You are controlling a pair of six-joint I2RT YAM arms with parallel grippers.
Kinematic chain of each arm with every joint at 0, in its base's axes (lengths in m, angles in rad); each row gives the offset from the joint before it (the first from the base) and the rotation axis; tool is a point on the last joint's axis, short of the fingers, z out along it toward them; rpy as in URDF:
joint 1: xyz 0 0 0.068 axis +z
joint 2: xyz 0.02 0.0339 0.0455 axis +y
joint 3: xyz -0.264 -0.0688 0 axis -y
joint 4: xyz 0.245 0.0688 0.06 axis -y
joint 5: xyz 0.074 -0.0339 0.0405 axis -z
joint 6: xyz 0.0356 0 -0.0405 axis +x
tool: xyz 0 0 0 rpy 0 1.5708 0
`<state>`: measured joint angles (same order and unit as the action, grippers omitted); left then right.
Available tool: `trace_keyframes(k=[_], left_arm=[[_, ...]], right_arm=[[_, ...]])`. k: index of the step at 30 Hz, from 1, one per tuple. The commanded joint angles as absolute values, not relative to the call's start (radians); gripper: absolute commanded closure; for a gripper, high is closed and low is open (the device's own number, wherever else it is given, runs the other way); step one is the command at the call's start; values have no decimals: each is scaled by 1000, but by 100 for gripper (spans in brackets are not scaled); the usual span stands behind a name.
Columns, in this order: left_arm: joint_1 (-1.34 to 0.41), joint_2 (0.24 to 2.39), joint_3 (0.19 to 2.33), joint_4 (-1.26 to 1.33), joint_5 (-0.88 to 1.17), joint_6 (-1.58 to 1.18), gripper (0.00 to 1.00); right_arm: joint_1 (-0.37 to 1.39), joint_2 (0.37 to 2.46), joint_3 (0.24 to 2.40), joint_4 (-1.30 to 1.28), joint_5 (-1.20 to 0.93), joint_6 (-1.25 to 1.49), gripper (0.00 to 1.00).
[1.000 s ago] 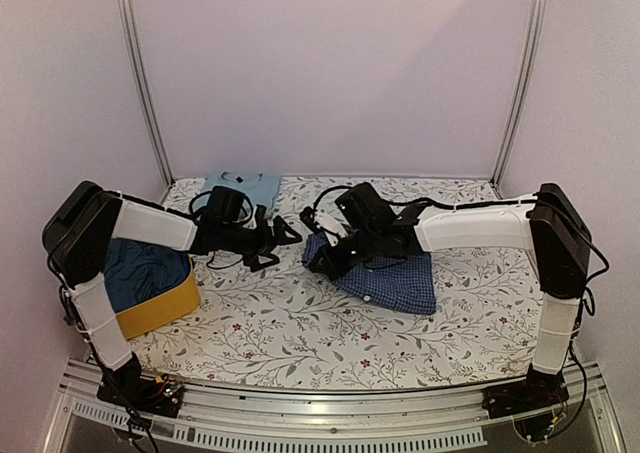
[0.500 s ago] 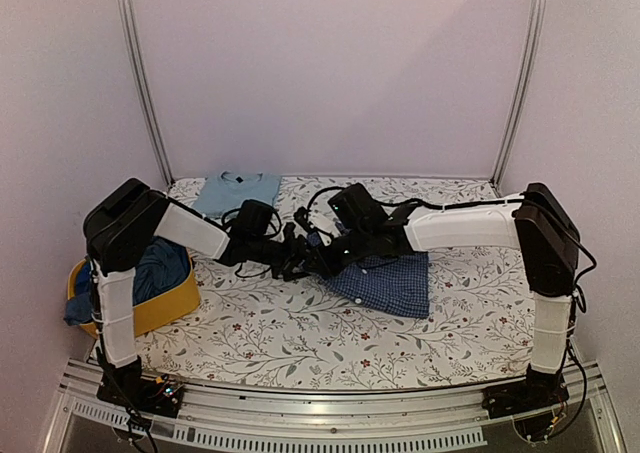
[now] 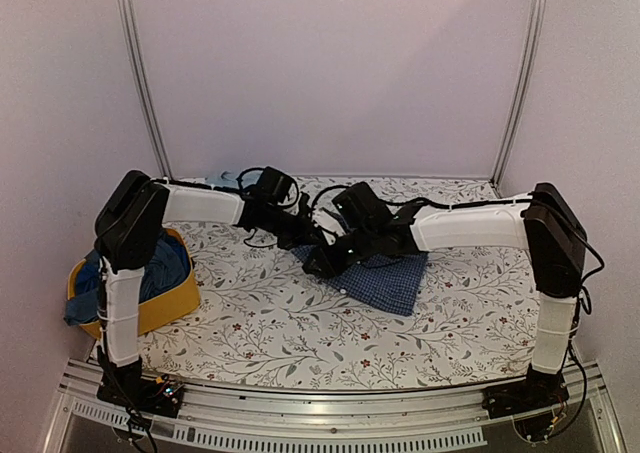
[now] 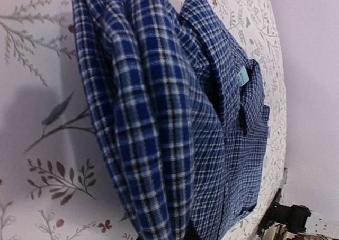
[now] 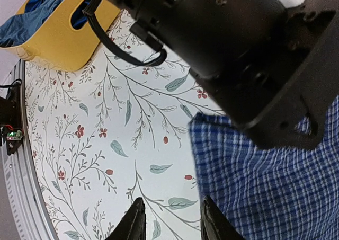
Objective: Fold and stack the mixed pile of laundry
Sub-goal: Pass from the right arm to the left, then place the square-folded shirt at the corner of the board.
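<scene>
- Sitting nearest, on the left front of the flowered table cover [image 3: 280, 333]: yellow basket [image 3: 165, 308], dark blue clothes [image 3: 165, 263] heaped inside, one piece spilling over the left rim
- Farther in, right of the middle: checked shirt [image 3: 390, 283], navy and white, mostly flat on the table cover, its near corner pointing at the front edge
- At the shirt's left edge: right gripper [image 3: 325, 266], reaching in from the right side, partly open
- From the right wrist: two dark fingertips [image 5: 135, 221] set apart, only bare table cover between them, holding nothing, with checked cloth just to their right
- Just behind and to the left of it, close enough to fill the upper part of the right wrist view: left gripper [image 3: 303, 238], reaching in from the left at the shirt's far left corner
- Closed tight, apparently on a fold of the checked shirt; fingers themselves hidden by cloth in the left wrist view
- From the left wrist: a thick fold of the shirt raised off the table cover with a shadow beneath, collar and a small pale blue label visible farther along
- Farthest back, at the left rear: light blue T-shirt [image 3: 222, 181], mostly hidden behind the left arm, well apart from the checked shirt
</scene>
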<state>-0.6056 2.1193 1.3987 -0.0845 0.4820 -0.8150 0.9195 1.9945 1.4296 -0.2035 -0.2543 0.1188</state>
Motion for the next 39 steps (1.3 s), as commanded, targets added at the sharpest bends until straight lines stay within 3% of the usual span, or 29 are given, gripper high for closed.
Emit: trace_keyframes(k=[1, 10, 20, 39], left_arm=[[-595, 2182, 1635, -499, 176, -492, 100], [-534, 2302, 2016, -710, -88, -231, 100], [-497, 2391, 2339, -755, -220, -55, 100], [-444, 2298, 2436, -674, -202, -9, 100]], right_arm=[[883, 1850, 1372, -214, -220, 147, 61], [777, 1607, 1157, -233, -162, 207, 43], [707, 1502, 1048, -263, -157, 224, 42], [704, 1532, 1075, -254, -164, 199, 44]])
